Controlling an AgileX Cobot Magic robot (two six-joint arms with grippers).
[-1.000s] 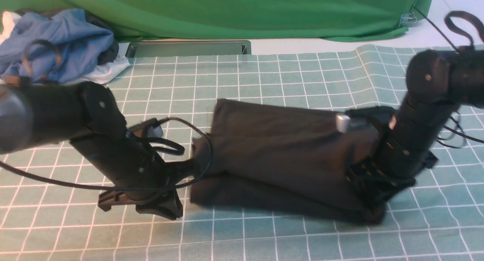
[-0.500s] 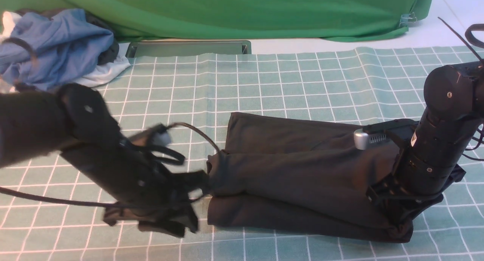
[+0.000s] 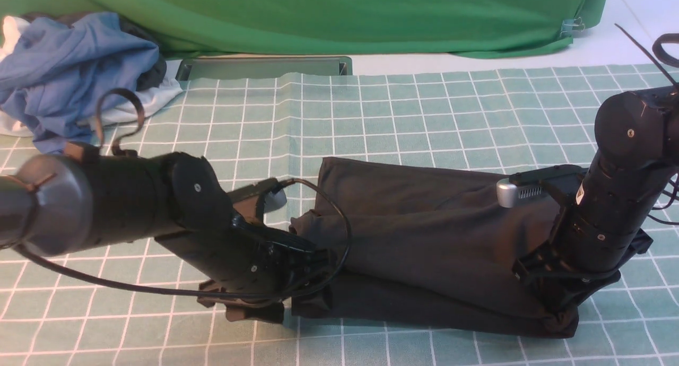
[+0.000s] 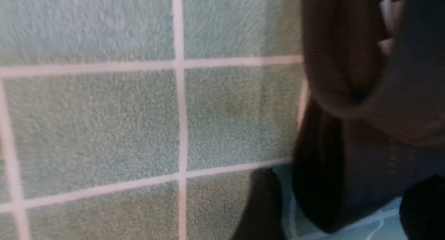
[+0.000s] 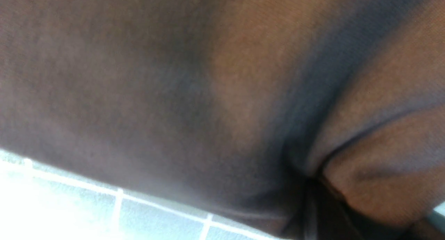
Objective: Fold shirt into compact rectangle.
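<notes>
Lying folded on the worktop, soft shirt (image 3: 424, 238) drapes limply; grasp doubled edges. Left jaws parted; right jaws mostly closed on the shirt.

Even, soft room light in front view; sharp, no motion blur. Faint shadow under shirt (image 3: 424, 233) on checked cloth (image 3: 403, 111). Both wrist views soft, out of focus at close range. Right wrist view nearly filled with dark fabric, cloth strip at one corner washed out by glare.
</notes>
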